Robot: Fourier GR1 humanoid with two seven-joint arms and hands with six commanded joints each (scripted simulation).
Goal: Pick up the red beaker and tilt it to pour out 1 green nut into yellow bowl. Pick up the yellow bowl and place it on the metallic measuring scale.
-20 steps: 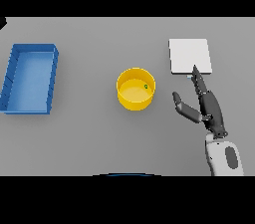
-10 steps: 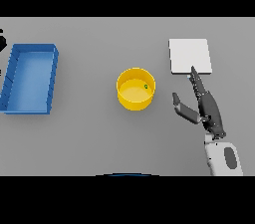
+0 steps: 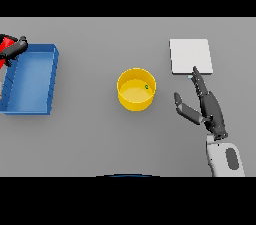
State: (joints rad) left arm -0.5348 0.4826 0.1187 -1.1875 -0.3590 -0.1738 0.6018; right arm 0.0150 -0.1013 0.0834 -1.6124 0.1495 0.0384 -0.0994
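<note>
Bare grey worktop (image 3: 90, 139) lies open all round the yellow bowl (image 3: 136, 89), with nothing touching it on any side. Between the bowl and the metallic scale (image 3: 190, 56) runs a clear lane of worktop; the only thing near that lane is the right robot hand (image 3: 207, 106), fingers straight, its fingertips reaching the scale's near edge, its thumb spread toward the bowl with a gap left between them. The scale's flat top carries nothing. On the far left the blue bin (image 3: 30, 79) blocks that side, well apart from the bowl, and the left robot hand (image 3: 14, 49) with the red beaker (image 3: 5, 44) sits at the bin's far corner
</note>
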